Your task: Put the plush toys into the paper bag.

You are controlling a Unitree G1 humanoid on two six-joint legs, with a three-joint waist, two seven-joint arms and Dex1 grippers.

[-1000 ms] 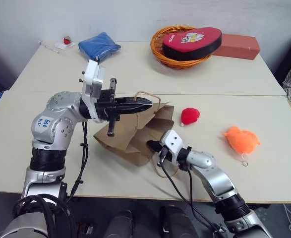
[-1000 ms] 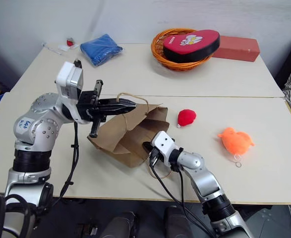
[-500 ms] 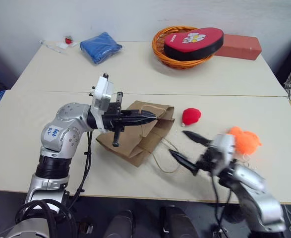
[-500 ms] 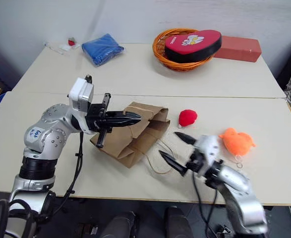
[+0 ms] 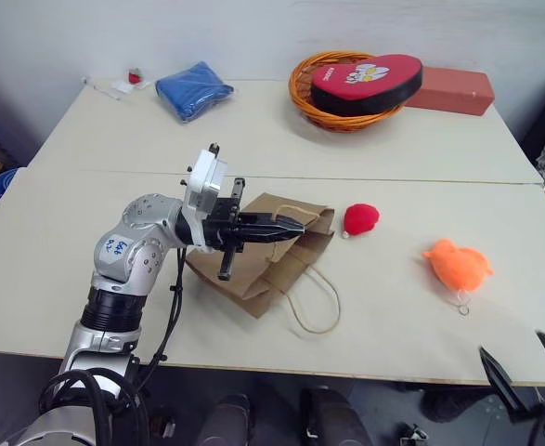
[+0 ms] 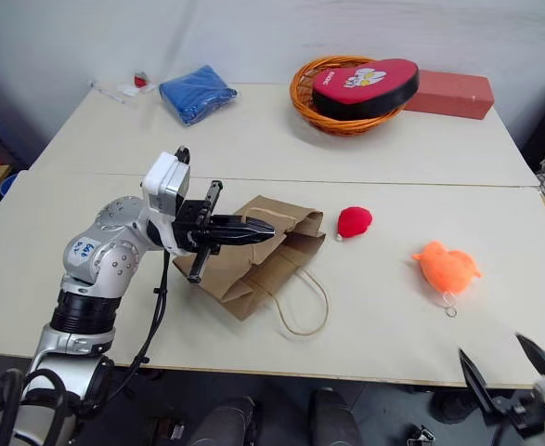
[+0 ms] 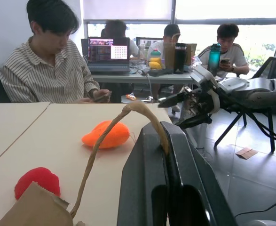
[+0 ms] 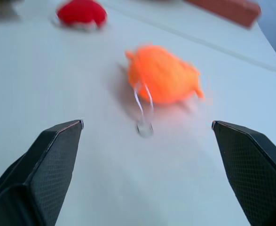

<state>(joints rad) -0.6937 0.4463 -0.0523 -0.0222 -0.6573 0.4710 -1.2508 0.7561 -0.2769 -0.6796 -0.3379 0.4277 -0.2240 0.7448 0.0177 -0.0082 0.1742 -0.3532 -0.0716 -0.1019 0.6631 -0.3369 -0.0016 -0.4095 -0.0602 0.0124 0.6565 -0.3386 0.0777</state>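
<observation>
The right gripper point(image 6: 502, 364), cut off at the table's point(image 5: 393, 139) near edge, gapes wide and holds nothing, the orange plush toy point(image 5: 458, 264) ahead of it. The left gripper point(image 5: 291, 226) is clamped on a cord handle point(image 7: 110, 136) of the paper bag point(image 5: 263, 260), which lies flat, mouth toward the red plush toy point(image 5: 360, 218) just past the fingertips, open tabletop around both toys
</observation>
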